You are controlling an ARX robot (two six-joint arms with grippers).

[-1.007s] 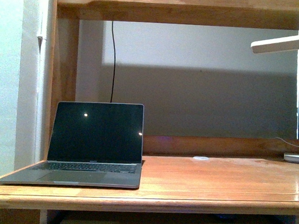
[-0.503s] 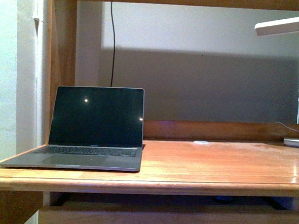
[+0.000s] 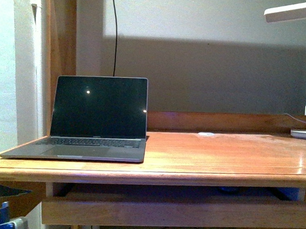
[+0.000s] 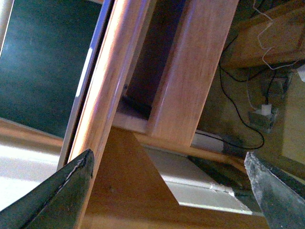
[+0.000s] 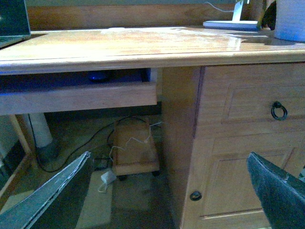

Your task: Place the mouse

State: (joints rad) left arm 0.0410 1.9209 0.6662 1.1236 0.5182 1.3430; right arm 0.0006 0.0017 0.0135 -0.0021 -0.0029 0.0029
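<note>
A small dark domed shape (image 5: 98, 75), apparently the mouse, lies in the pull-out tray (image 5: 76, 95) under the desktop. In the front view it is a dark lump (image 3: 230, 190) in the tray's shadow. My right gripper (image 5: 169, 155) is open and empty, low in front of the desk's drawer cabinet, to the right of the tray. My left gripper (image 4: 167, 155) is open and empty, below the desk's left front edge by the laptop. A dark part of it (image 3: 0, 188) shows at the bottom left of the front view.
An open grey laptop (image 3: 93, 121) stands on the left of the wooden desktop (image 3: 218, 155). A small white disc (image 3: 206, 134) lies at the back. A white lamp base (image 3: 305, 134) is at the far right. Cables and a small wooden trolley (image 5: 136, 148) are under the desk.
The front view has dropped: desk and laptop sit higher in the picture, the tray under the desktop has come into view, and part of my left arm has appeared at bottom left.
</note>
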